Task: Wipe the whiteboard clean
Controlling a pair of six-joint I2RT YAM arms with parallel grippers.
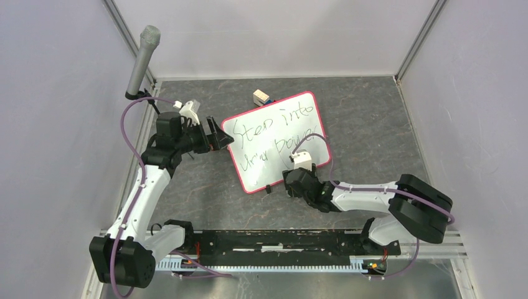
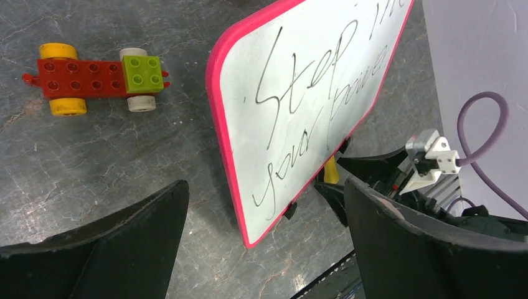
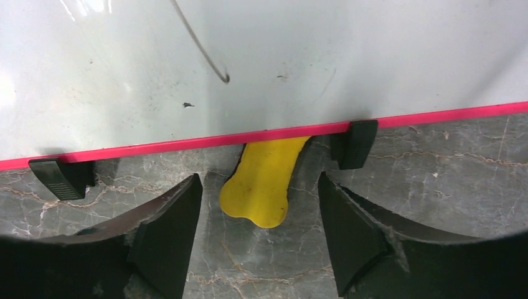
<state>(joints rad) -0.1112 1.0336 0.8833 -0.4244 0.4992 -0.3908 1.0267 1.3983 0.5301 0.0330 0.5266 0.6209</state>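
Observation:
The whiteboard (image 1: 274, 140) lies on the dark table, white with a pink rim and black handwriting across it. Its writing (image 2: 311, 93) also fills the left wrist view. My left gripper (image 1: 218, 138) stands wide open at the board's left edge, with its fingers well above the table and the board untouched. My right gripper (image 1: 292, 180) is at the board's near edge. It is open, its fingers (image 3: 168, 230) flanking a yellow flat piece (image 3: 264, 180) that sticks out from under the rim (image 3: 187, 142). Gaps show on both sides of that piece.
Two black clips (image 3: 59, 175) (image 3: 355, 143) grip the board's near rim. A red brick toy car (image 2: 93, 78) with yellow wheels lies beside the board. A small block toy (image 1: 261, 96) sits at the board's far edge. A microphone (image 1: 142, 59) stands back left.

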